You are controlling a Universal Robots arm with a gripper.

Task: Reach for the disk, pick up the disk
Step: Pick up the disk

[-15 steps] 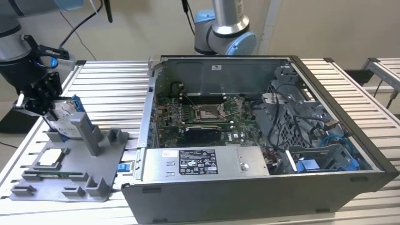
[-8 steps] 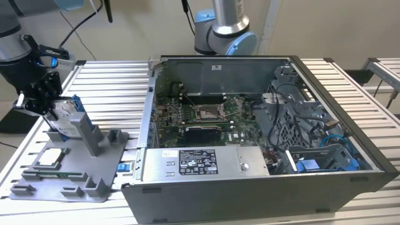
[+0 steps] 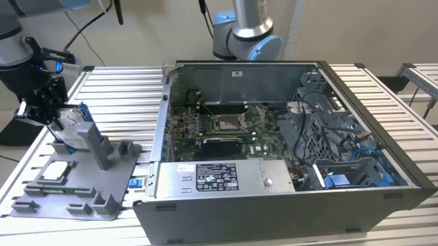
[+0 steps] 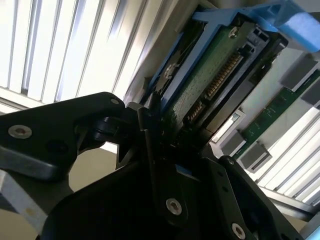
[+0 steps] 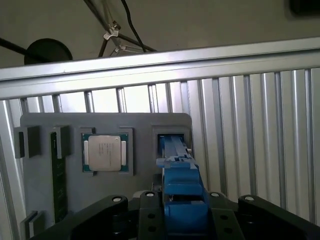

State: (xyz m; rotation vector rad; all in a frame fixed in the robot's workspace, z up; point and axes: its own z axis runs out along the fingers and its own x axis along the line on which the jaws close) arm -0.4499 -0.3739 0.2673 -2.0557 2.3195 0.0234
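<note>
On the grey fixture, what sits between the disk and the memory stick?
The square silvery processor chip, seated in its own recess of the grey fixture, lies between the disk and the green memory stick, as the first wrist view shows.

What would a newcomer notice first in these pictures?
An open computer case, its motherboard bare, takes up the middle of the exterior view. At that view's left, the gripper hangs at the disk, which stands on edge in a grey fixture that also holds a square silvery chip.
</note>
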